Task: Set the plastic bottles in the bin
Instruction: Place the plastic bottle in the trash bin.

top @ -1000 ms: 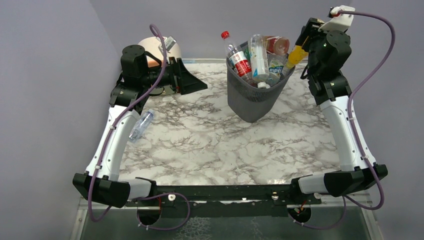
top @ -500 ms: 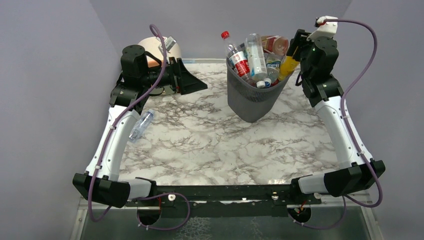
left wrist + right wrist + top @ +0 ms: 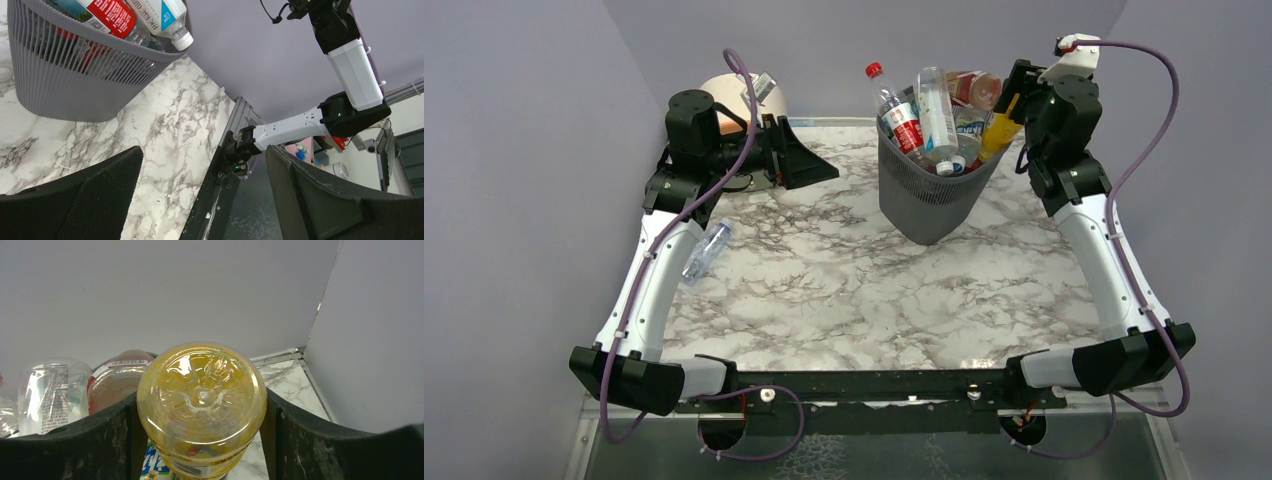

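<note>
Evidently the job is well along. The bin (image 3: 934,190) stands toward the far side of the table (image 3: 854,290) and is heaped past its rim, a red-capped bottle (image 3: 896,108) and a tall clear one (image 3: 940,115) poking out above the mesh. The right gripper (image 3: 1009,105) is at the bin's far-right rim, its jaws clamped on a yellow bottle (image 3: 201,405) that points neck-down into the pile, base toward the wrist camera.

At least one piece is left: a clear bottle (image 3: 707,248) lies on its side at the left edge of the table, just beside the left arm's forearm. What looks like another clear bottle (image 3: 762,85) rests on the round beige unit (image 3: 724,95) in the far-left corner. The left gripper (image 3: 809,165) hangs near that unit with its jaws wide apart and nothing between them.

Room is uneven. The middle and near parts of the table give free travel, but the right arm works close to the right and far walls. The bin has little space left inside, so the yellow bottle may perch on the heap or slide off the rim.
</note>
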Controlling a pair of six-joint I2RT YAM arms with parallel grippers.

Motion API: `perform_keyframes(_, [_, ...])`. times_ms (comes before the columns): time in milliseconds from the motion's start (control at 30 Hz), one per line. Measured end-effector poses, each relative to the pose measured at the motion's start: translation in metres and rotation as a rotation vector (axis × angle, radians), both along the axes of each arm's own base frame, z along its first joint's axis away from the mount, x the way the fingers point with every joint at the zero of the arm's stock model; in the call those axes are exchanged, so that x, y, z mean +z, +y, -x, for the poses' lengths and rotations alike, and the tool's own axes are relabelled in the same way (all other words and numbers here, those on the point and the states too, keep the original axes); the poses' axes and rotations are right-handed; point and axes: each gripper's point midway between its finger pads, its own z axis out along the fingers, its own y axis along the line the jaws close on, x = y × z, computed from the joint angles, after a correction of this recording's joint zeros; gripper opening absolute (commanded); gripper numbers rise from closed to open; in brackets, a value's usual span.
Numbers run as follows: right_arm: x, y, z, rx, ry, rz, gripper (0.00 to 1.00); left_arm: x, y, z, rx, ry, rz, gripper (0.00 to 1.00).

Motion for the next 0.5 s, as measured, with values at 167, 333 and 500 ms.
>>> perform_keyframes(167, [0.001,0.0,0.002,0.0,-0.002,-0.001,0.82,0.0,0.0,0.0,0.0,0.0,0.0,0.99])
perform_keyframes(333, [0.003,0.0,0.003,0.001,0.0,-0.01,0.88,0.0,0.0,0.0,0.0,0.0,0.0,0.99])
perform_keyframes(500, [0.023,-0.002,0.009,0.002,-0.023,-0.037,0.9,0.0,0.0,0.0,0.0,0.0,0.0,0.99])
